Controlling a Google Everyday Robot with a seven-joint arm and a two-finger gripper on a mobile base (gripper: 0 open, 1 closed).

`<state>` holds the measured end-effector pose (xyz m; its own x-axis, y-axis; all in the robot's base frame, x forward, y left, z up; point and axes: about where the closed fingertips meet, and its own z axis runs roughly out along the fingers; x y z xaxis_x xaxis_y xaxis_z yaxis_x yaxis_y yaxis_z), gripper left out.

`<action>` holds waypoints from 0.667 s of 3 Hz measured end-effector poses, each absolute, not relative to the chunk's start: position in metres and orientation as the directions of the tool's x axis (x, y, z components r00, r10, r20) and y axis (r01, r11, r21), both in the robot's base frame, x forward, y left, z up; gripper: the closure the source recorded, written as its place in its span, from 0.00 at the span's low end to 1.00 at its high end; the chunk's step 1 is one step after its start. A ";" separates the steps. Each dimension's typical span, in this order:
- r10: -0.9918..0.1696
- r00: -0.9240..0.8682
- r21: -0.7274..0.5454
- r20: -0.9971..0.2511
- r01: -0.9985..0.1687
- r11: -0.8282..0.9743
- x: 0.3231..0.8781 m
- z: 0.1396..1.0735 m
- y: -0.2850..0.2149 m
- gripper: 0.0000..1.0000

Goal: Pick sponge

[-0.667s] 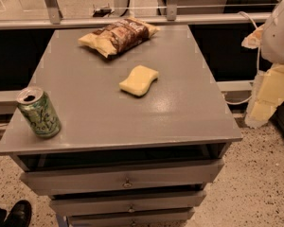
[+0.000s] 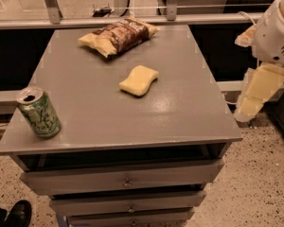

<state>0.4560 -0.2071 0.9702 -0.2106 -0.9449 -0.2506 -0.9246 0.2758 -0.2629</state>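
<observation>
The sponge, a pale-yellow wavy-edged foam pad, lies flat near the middle of the grey table top. My gripper hangs beyond the table's right edge, well above the top. It is well to the right of the sponge, apart from it, and holds nothing that I can see. The white arm above it enters from the upper right.
A crinkled yellow-and-brown chip bag lies at the table's far edge. A green can stands upright at the near left corner. Drawers sit below the top. A rail runs behind the table. A shoe shows at bottom left.
My gripper has shifted slightly left, toward the table's right edge. The sponge, bag and can have not moved.
</observation>
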 end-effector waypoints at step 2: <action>-0.845 -0.141 -0.214 -0.515 -0.934 0.286 0.555 0.924 -0.138 0.00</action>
